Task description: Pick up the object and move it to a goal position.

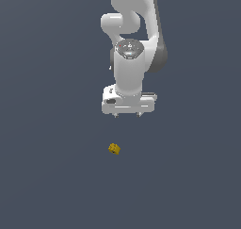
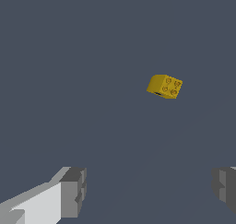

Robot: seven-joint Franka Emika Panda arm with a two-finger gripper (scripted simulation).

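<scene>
The object (image 1: 114, 149) is a tiny yellow-orange block with darker round spots, lying on the dark grey floor. My white gripper (image 1: 127, 115) hangs above it, a little toward the exterior view's right, with a clear gap between them. Only the short fingertips (image 1: 116, 114) show below the hand there. In the wrist view the object (image 2: 164, 86) lies apart from the gripper (image 2: 150, 193), beyond the two grey fingertips (image 2: 73, 192), which stand wide apart with nothing between them. The gripper is open and empty.
The dark grey floor (image 1: 47, 176) stretches flat in every direction. The white arm (image 1: 132, 30) rises from the hand out of the exterior view's top edge. No other objects show.
</scene>
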